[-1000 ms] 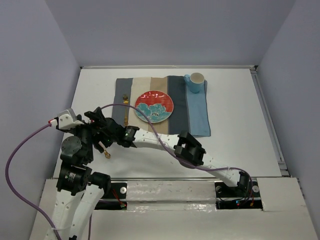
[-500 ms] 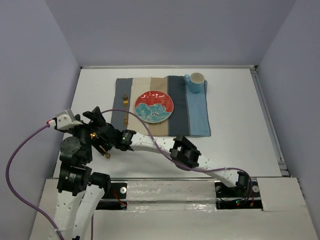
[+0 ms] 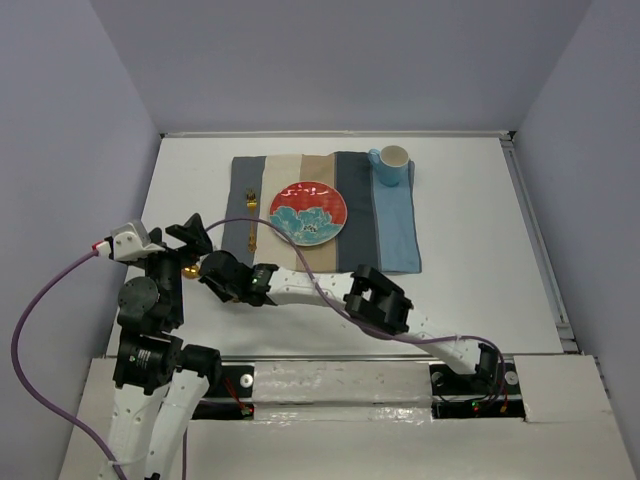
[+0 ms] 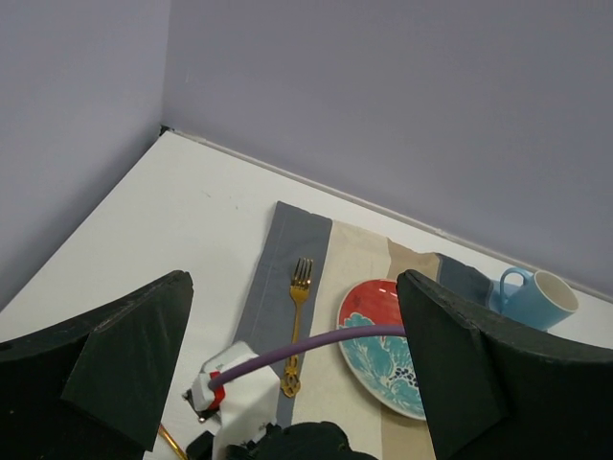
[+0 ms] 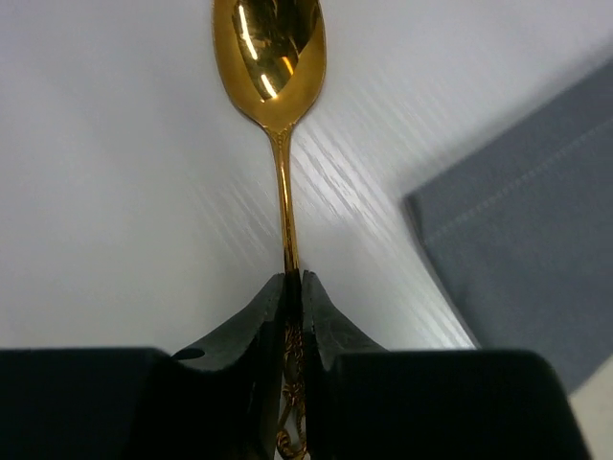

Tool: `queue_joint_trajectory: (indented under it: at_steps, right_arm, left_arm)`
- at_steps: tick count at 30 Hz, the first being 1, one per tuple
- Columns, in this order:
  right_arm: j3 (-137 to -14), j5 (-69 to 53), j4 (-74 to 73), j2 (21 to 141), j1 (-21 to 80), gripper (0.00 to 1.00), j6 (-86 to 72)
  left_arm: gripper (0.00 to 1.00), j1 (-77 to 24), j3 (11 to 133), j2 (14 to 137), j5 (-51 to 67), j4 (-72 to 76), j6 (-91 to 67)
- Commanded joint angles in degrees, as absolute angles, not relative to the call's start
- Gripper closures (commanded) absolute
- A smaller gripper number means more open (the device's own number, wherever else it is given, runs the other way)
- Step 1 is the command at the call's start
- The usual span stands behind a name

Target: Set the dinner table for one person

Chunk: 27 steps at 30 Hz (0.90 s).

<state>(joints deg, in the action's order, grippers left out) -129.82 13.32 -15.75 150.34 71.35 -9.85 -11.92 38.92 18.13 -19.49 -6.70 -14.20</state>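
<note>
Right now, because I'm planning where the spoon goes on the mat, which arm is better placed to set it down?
Right. The right gripper is shut on the handle of the gold spoon, beside a grey corner of the striped mat. The left gripper is open and holds nothing.

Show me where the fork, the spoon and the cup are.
fork [image 4: 298, 311]: left wrist view, on its handle.
spoon [image 5: 284, 201]: right wrist view, on its handle.
cup [image 4: 524, 305]: left wrist view, on its blue side.

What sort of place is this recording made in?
Probably a robot lab cell, not a home: bare lilac walls enclose a white tabletop with the left arm and right arm mounted at its edge, and one staged setting: striped mat, plate, blue mug.
</note>
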Motion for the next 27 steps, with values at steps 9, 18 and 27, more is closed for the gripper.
queue_joint_trajectory:
  at_steps: [9, 18, 27]
  right_arm:
    - [-101.61, 16.35, -6.33, 133.60, 71.98, 0.97, -9.05]
    - [-103.35, 15.64, -6.41, 135.87, 71.98, 0.61, -8.70]
    - [-111.35, 15.91, -7.47, 142.64, 71.98, 0.73, -6.60]
  left_arm:
    - [0.01, -13.01, 39.73, 18.02, -18.46, -4.13, -14.15]
    - [0.01, -13.18, 39.64, 17.93, -18.11, -4.04, -14.33]
    - [0.01, -13.36, 39.55, 17.75, -17.84, -4.13, -14.33]
